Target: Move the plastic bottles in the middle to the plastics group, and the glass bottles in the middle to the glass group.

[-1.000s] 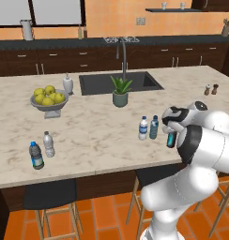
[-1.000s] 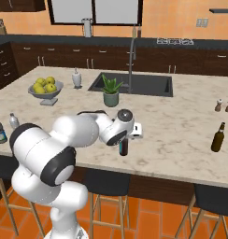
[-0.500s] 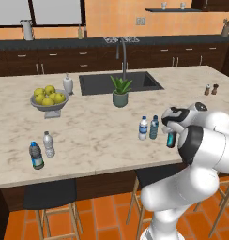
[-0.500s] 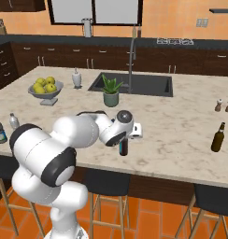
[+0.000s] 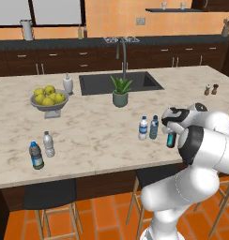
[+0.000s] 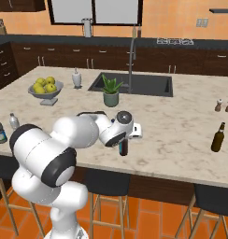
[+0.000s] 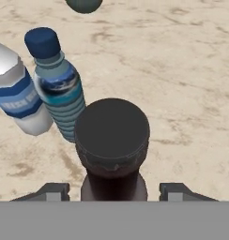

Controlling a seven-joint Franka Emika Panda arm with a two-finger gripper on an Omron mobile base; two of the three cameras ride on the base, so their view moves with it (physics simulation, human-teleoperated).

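Observation:
My gripper (image 5: 171, 130) hangs over a dark glass bottle with a teal label (image 5: 171, 139) near the counter's front edge. In the hand view its black cap (image 7: 111, 133) stands between my fingertips (image 7: 55, 191), with a small gap on each side, so the gripper (image 7: 114, 191) is open around the neck. Just left stand the blue-tinted plastic bottle (image 5: 154, 127) (image 7: 57, 91) and the clear one with a white-blue label (image 5: 143, 128) (image 7: 15, 96). The plastics group (image 5: 41, 150) stands far left. The brown glass-group bottle (image 6: 218, 137) stands far right.
A bowl of lemons (image 5: 49, 98), a soap dispenser (image 5: 67, 84), a potted plant (image 5: 120, 91) and the sink (image 5: 135, 80) lie behind the bottles. Salt and pepper shakers (image 5: 210, 89) stand at the back right. Stools (image 6: 106, 184) sit under the counter's front edge.
The jaws are still open around the dark bottle's neck. The arm and the bottles stay where they were.

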